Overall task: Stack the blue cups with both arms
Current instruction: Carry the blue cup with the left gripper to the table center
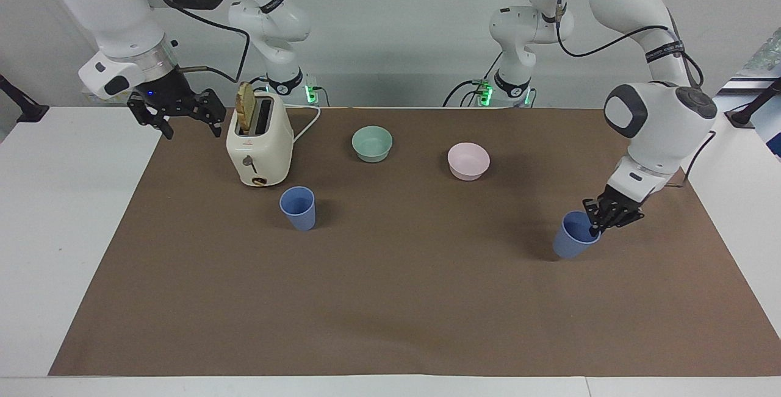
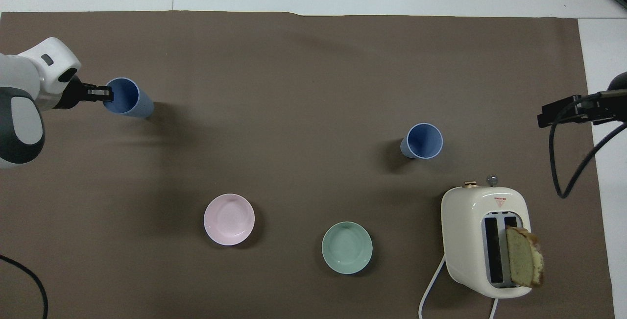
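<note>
Left gripper [image 1: 595,221]: you have it pinching the rim of one blue cup [image 1: 572,235], which hangs tilted, just off the brown mat [image 1: 390,299] at the left arm's end.
Right gripper [image 1: 178,118]: fingers spread, holding nothing, waiting in the air beside the toaster [image 1: 259,150].
Second blue cup [image 1: 298,207]: upright on the mat, just beside the toaster, farther from the robots.
Bowls: your mint-green bowl [image 1: 372,143] and pink bowl [image 1: 468,160] sit apart, nearer the robots.

Two white jointed arms with rounded shells, dark grey joint caps, black bands with white lettering, black cables looped alongside each, green lights at the bases, black two-finger left gripper [image 1: 595,221], black right gripper [image 1: 190,125].
</note>
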Motion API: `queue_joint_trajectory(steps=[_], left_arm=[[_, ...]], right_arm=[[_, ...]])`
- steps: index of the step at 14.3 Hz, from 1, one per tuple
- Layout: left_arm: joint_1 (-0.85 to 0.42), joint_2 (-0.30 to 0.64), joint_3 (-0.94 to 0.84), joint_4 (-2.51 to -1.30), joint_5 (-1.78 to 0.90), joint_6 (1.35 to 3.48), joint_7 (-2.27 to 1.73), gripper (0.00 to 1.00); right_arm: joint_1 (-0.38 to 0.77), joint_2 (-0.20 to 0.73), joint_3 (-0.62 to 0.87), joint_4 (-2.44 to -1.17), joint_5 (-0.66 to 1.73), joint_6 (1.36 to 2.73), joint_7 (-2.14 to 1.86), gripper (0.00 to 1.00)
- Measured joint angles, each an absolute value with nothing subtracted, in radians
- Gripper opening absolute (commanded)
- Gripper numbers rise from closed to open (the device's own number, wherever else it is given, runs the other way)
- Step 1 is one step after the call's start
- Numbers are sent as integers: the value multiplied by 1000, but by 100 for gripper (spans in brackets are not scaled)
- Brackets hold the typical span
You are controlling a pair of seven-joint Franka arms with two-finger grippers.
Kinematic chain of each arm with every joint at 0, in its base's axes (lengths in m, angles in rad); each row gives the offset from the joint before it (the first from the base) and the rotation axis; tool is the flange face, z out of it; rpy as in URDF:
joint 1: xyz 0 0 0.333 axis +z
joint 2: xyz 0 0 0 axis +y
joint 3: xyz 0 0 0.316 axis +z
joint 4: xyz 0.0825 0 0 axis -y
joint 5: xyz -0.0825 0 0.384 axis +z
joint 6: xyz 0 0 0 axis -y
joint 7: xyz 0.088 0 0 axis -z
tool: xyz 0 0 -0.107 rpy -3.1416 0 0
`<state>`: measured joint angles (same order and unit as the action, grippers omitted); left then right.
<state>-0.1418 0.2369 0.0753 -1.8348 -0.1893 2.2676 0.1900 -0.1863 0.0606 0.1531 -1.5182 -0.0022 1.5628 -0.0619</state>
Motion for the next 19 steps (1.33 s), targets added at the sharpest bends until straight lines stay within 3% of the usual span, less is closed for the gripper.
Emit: queue_joint_trajectory(steps=[6,15,16,17,18,19], left_arm=[[-377,246,70,-1845,-189,2285,1,0],[-507,284,70,-1887,-189,2421,-118,2],[-509,289,70,-1888,-189,2424,-121,11],[-509,290,71,-1889,-189,2424,-122,38],[-509,290,73,-1890,-189,2424,-123,83],[-509,290,75,-1889,-189,2424,-125,100]], right_arm=[[-186,61,153,-1518,-2,1563,-62,100],[-186,61,153,-1518,-2,1563,-62,100],[-186,61,153,-1518,-2,1563,-62,100],[-186,61,153,-1518,-2,1563,-62,100],[-186,61,153,-1518,-2,1563,-62,100],[-186,61,153,-1518,-2,1563,-62,100]])
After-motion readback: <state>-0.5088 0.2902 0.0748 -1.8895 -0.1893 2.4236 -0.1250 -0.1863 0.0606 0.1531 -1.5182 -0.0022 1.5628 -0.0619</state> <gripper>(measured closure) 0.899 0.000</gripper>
